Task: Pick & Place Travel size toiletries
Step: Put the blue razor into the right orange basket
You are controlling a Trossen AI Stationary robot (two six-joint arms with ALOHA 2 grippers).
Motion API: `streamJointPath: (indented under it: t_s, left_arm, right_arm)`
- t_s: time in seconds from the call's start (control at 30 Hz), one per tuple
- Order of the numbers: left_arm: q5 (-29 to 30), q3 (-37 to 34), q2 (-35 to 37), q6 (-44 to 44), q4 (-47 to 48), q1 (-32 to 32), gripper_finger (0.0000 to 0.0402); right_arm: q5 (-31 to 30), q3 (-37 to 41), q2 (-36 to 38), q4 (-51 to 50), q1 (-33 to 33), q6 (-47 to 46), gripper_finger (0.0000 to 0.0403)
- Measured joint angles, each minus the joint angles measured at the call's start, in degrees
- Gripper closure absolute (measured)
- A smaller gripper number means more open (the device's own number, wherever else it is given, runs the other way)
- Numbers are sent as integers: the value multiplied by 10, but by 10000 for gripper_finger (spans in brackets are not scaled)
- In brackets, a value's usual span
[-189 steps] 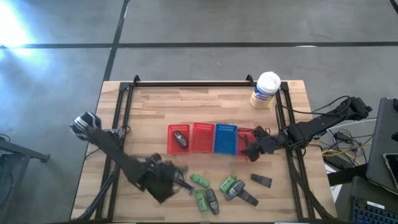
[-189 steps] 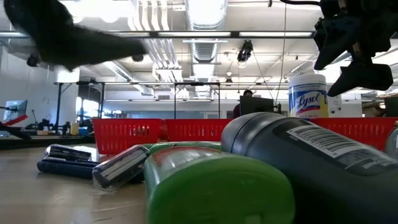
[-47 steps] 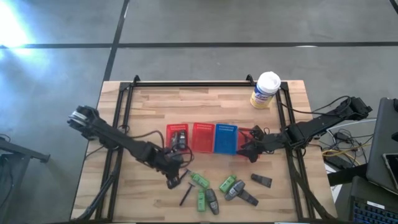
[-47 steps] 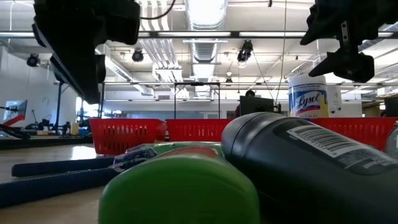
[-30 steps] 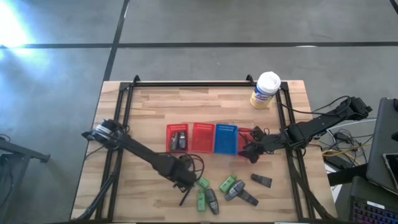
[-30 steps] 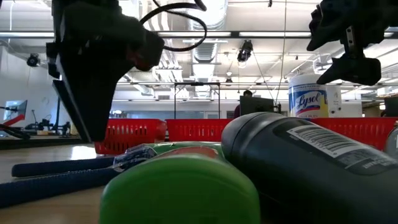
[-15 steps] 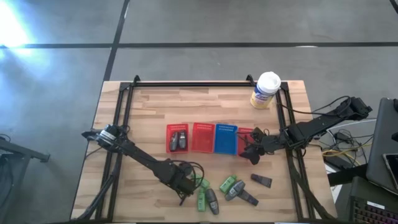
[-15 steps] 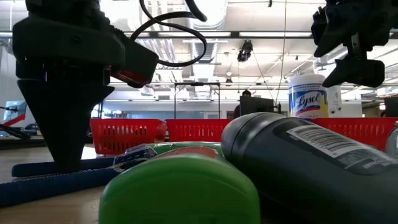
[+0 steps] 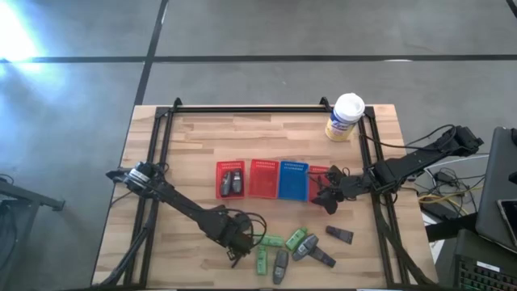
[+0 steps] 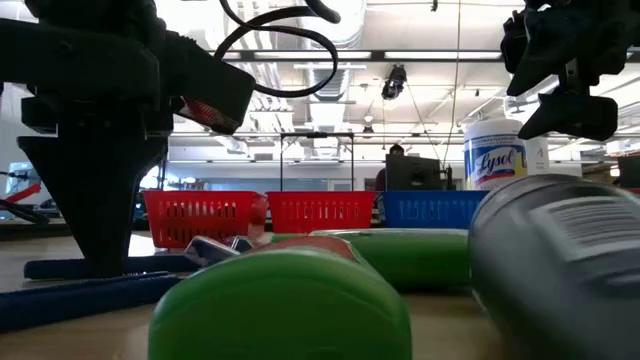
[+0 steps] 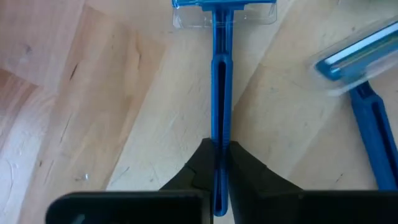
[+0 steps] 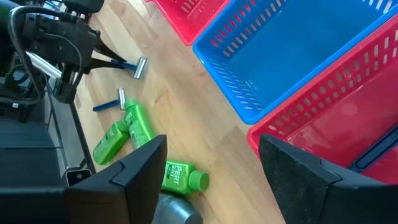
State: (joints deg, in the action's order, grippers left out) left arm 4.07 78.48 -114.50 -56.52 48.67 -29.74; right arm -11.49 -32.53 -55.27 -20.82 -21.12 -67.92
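The left gripper (image 11: 219,163) is down on the wooden table (image 9: 194,145), its two fingers pinched tight on the handle of a blue razor (image 11: 219,93) that lies flat and runs straight out ahead of it, the clear-capped head at the far end. A second blue razor (image 11: 360,74) lies just beside that one, angled away from the claw. Just to the right of the left gripper, in the high view, green bottles (image 9: 273,241) and grey tubes (image 9: 279,265) lie scattered on the wood, near one another.

Behind them stand the baskets in a row: a red basket (image 9: 220,179) with two grey tubes in it, another red one (image 9: 263,179), then a blue basket (image 9: 292,180).

The right gripper (image 9: 325,196) hangs above the red basket (image 12: 336,118) at the row's right end, fingers spread with nothing between them. Beyond it, near the table's far right corner, a white-lidded Lysol canister (image 9: 345,118) stands upright.
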Motion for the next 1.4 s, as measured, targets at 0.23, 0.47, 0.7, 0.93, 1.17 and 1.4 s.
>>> streamJointPath:
  t_s: [0.23,0.47,0.7,0.93,1.17,1.4]
  left_arm:
    - [42,-13,55,-6,14,7,381]
    - [91,-80,165,-44,-62,22,381]
    - [209,-197,320,-22,-392,60,381]
    - [213,-290,357,27,-721,119,381]
    - [121,-250,292,31,-757,161,381]
    - [37,-171,222,66,-776,199,381]
  right_arm:
    - [0,0,0,9,0,5,145]
    - [0,0,0,62,0,22,127]
    - [13,0,0,239,5,91,114]
    - [10,0,-3,368,49,130,109]
    - [20,-34,-36,361,76,149,122]
    - [25,-77,-87,360,77,174,117]
